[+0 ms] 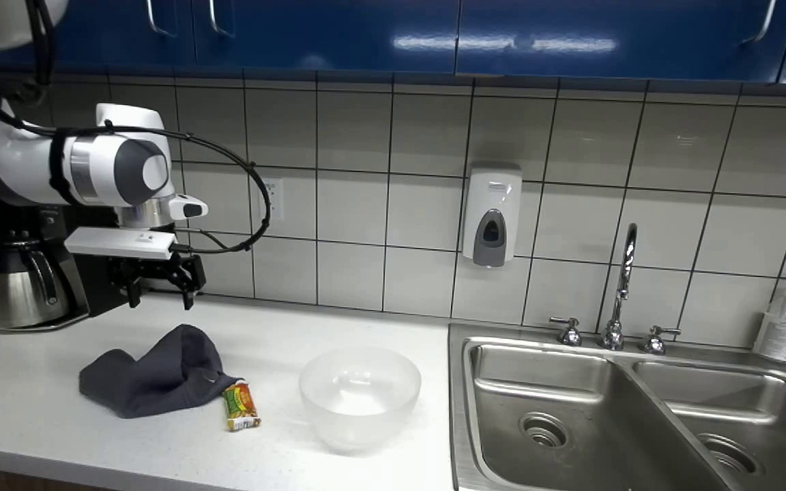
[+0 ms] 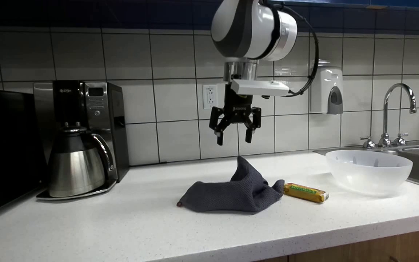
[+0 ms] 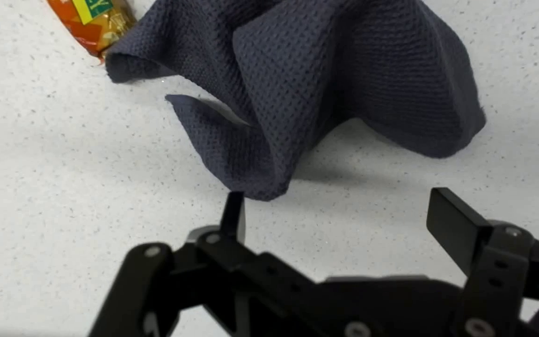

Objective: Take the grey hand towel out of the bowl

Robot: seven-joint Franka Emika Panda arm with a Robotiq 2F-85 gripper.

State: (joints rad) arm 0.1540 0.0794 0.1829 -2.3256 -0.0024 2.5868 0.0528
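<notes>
The dark grey hand towel (image 1: 161, 375) lies crumpled on the white counter, with a fold standing up; it also shows in an exterior view (image 2: 227, 196) and across the top of the wrist view (image 3: 288, 70). The frosted bowl (image 1: 359, 433) stands apart from the towel, beside the sink, and looks empty; it also shows in an exterior view (image 2: 369, 178). My gripper (image 1: 161, 299) hangs above the towel without touching it. Its fingers are wide apart with nothing between them, in an exterior view (image 2: 234, 138) and in the wrist view (image 3: 337, 206).
A wrapped snack bar (image 1: 240, 406) lies against the towel's edge, between towel and bowl. A coffee maker (image 2: 118, 138) with a steel carafe (image 2: 76, 171) stands at the wall. A double sink (image 1: 458, 409) with a faucet (image 1: 619, 300) lies beyond the bowl. A soap dispenser (image 1: 492, 215) hangs on the tiles.
</notes>
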